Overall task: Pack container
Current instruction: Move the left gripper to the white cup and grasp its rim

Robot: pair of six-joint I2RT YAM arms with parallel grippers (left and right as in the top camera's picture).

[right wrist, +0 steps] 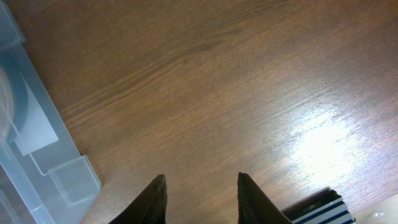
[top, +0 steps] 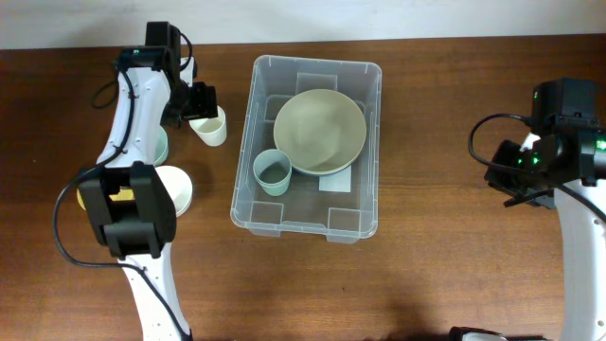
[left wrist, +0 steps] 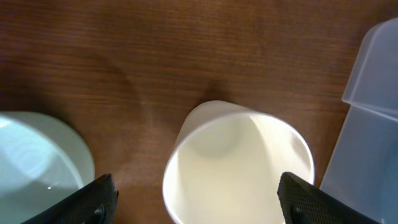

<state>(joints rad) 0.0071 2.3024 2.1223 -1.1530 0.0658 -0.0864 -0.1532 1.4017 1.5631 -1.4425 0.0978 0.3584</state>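
Between the wide-spread fingers of the left gripper [left wrist: 198, 198] sits a small white tapered cup [left wrist: 236, 165], plastic by the look. It stands upright on the brown wooden table [left wrist: 155, 56] with its mouth toward the claw, and neither finger visibly presses its wall. Just off one side of the claw rises a corner of the large clear plastic rectangular container [left wrist: 373, 118], which already holds a wide sage-green bowl [top: 320, 130] and a small pale blue-green cup [top: 273, 172]. Off the other side lies a pale green bowl [left wrist: 37, 162].

The step in hand looks like taking the white cup. To do it well, the claw should settle lower, centred, so the fingers meet the wall below the rim. It should then close gently, since a thin wall may flex or slip. A straight lift should clear the container's rim.

The right gripper [right wrist: 202, 199] hangs apart from the container, fingers slightly parted with nothing between them.
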